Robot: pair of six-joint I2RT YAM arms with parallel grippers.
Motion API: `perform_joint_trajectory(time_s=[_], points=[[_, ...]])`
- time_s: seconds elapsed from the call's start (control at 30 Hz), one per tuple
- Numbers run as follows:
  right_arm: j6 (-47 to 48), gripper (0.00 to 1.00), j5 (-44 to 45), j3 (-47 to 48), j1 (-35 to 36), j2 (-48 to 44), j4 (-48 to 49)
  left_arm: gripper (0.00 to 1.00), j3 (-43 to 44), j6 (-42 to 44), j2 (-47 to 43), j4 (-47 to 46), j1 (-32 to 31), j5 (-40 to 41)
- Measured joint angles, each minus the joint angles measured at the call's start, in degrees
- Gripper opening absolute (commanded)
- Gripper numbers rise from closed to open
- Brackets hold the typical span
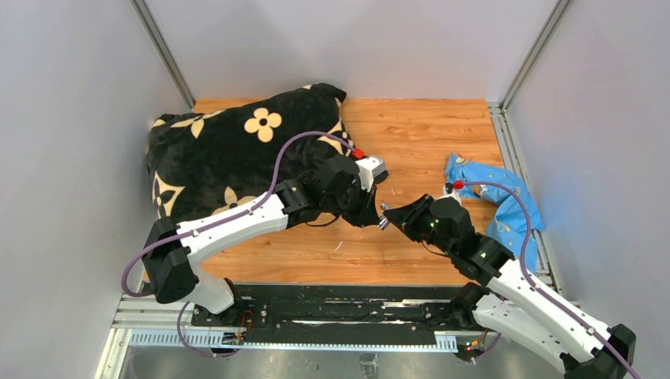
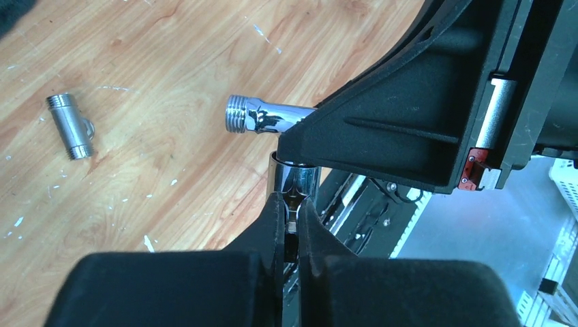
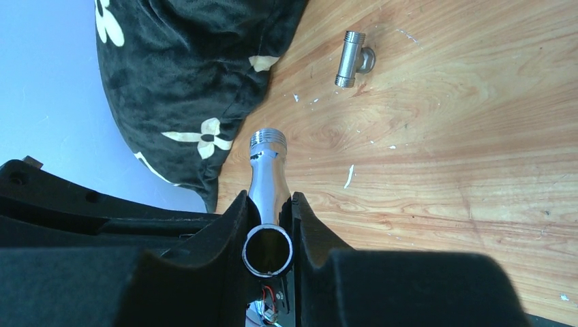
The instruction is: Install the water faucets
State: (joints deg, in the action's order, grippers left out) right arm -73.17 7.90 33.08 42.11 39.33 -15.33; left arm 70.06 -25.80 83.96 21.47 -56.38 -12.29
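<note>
A chrome tap piece [image 3: 267,178] with a threaded end hangs above the wooden table [image 1: 427,142], between the two arms. My right gripper [image 3: 268,204] is shut on its tube, whose open round end faces the right wrist camera. My left gripper [image 2: 292,199] is shut on a thin part at the bottom of the same tap's [image 2: 272,120] short vertical stem. In the top view the two grippers, left [image 1: 376,215] and right [image 1: 395,215], meet at the tap [image 1: 384,218]. A short stubby silver-grey fitting [image 2: 70,126] lies loose on the table [image 3: 352,58] beyond them.
The black cushion with tan flowers [image 1: 229,150] lies at the back left, close behind the left arm. A crumpled blue plastic bag [image 1: 498,197] lies at the right edge. White specks dot the wood. Grey walls close in three sides.
</note>
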Motion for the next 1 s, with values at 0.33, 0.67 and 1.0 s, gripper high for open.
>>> perform_joint_trajectory(time_s=[0.33,0.67,1.0], points=[[1.75,0.42,-0.39,-1.27,0.0,-1.53,1.55,0.0,-1.03,0.5,-0.59,-1.31,0.0,-0.9],[3.43,0.49,-0.94,-1.55,0.0,-0.31,5.49,0.0,-1.73,0.52,-0.87,-1.46,0.0,-1.55],[2.21,0.32,-0.83,-3.21,0.0,0.59,6.19,0.0,-1.73,0.59,-1.07,-1.44,0.0,-1.7]])
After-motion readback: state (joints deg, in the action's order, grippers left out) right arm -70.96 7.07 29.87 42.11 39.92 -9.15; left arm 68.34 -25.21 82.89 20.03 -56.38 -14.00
